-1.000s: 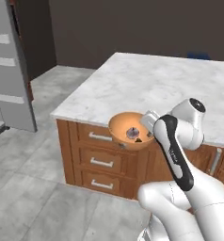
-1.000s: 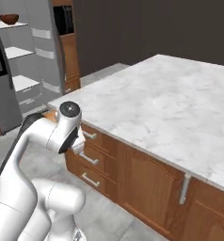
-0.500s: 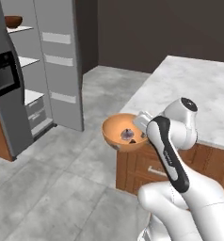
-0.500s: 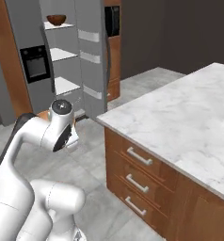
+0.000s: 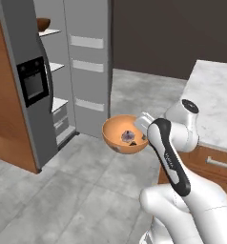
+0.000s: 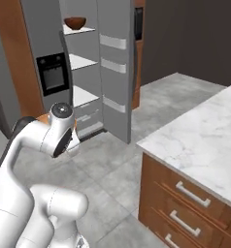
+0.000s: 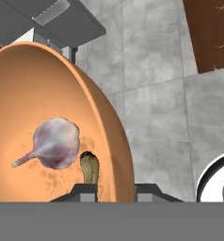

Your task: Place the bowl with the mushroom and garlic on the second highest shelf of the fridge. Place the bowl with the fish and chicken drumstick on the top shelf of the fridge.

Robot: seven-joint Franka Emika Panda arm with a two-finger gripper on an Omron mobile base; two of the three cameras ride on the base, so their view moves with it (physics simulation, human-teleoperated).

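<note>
One garlic bulb [image 7: 55, 142] and a mushroom [image 7: 89, 169] sit in my orange bowl [image 5: 124, 135]. My gripper [image 7: 115, 190] fingers pinch its rim. Far left, a dark bowl [image 6: 74, 22] rests on the fridge [image 6: 115, 58] top shelf [image 6: 78, 30].

Even, diffuse, moderately bright rendered light is seen in all views, no glare or hard shadows are cast on the grey floor [image 5: 63, 190], the far wall [image 5: 172, 33] is left dim, and coarse, slightly soft resolution is noted.
</note>
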